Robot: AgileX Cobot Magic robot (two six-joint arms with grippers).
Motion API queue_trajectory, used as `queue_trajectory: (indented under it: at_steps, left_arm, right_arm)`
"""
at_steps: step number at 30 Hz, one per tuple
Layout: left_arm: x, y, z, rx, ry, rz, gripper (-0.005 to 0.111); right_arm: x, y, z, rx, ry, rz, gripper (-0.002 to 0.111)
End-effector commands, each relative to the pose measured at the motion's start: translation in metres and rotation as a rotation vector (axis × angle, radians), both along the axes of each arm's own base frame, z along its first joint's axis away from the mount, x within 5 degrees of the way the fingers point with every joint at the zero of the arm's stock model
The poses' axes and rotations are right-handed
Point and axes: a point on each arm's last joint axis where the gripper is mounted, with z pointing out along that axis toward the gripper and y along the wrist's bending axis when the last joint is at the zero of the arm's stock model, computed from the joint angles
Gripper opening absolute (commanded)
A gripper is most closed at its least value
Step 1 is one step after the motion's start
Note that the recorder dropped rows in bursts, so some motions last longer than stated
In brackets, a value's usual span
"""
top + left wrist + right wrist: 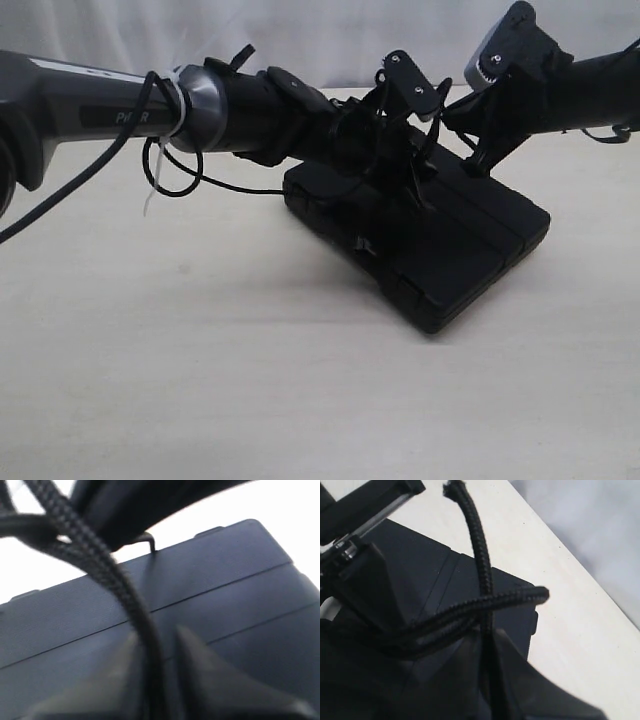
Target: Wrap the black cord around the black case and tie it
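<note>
Jaws on both arms, converged over the black case (455, 268), pinch the black cord (119, 589).

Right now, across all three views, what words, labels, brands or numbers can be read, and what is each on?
"P…R": pale lettering on a dark strip of the left arm, exterior view. Only the first and last letters read; a black cable crosses the middle.
Black case: no lettering visible in any view.
Black cord: no markings.
Both wrist views: no readable text.
</note>
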Motion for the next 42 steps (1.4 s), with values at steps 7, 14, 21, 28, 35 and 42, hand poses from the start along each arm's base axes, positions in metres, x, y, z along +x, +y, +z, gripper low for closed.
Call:
queue_trajectory:
  at_steps: [7, 14, 21, 28, 35, 42]
  left_arm:
    - [0.008, 0.004, 0.002, 0.039, -0.086, 0.065, 0.075]
    - [0.008, 0.007, 0.022, 0.019, -0.121, 0.072, 0.074]
    - [0.017, 0.025, 0.035, -0.009, -0.081, 0.086, 0.074]
    - [0.030, 0.061, 0.029, 0.066, 0.018, 0.038, 0.074]
    - [0.041, 0.055, 0.051, 0.314, -0.529, -0.168, 0.074]
    - [0.017, 0.029, 0.085, 0.284, -0.641, -0.180, 0.074]
  right_arm:
    - [-0.001, 0.001, -0.001, 0.004, 0.003, 0.001, 0.004]
    - [0.000, 0.000, -0.001, -0.003, -0.001, -0.007, 0.004]
    - [0.000, 0.000, -0.001, -0.008, -0.003, -0.008, 0.004]
    - [0.000, 0.000, -0.001, -0.008, -0.003, -0.008, 0.004]
    - [0.000, 0.000, -0.001, -0.011, -0.005, -0.003, 0.004]
    - [0.000, -0.001, -0.001, -0.017, -0.009, -0.009, 0.004]
